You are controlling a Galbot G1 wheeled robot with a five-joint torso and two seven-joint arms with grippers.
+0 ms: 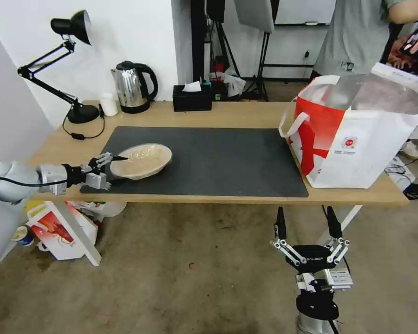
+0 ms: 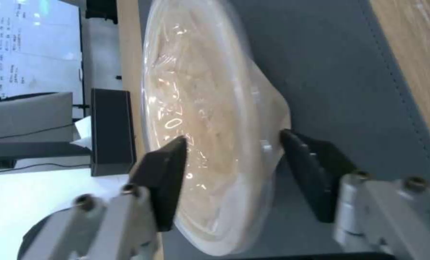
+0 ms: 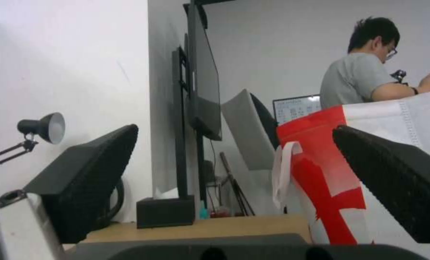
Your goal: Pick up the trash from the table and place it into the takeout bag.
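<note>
A shallow oval tan lidded container [image 1: 141, 161] lies slightly tilted at the left of the dark mat on the light-wood table [image 1: 246, 113]. My left gripper [image 1: 107, 168] reaches in from the left and is shut on the container's near end. In the left wrist view one finger [image 2: 164, 169] lies on the clear lid of the container [image 2: 210, 108] and the other finger [image 2: 306, 162] presses its underside. The red-and-white takeout bag [image 1: 353, 139] stands open on the table's right end. My right gripper [image 1: 306, 227] hangs open below the table's front edge, fingers pointing up, beside the bag [image 3: 321, 173].
Along the back edge stand a black desk lamp [image 1: 76, 111], a small white cup [image 1: 109, 104], a steel kettle [image 1: 132, 87] and a black tissue box [image 1: 192, 97]. A white box with red print [image 1: 62, 229] sits on the floor under the left end. A person stands behind the bag.
</note>
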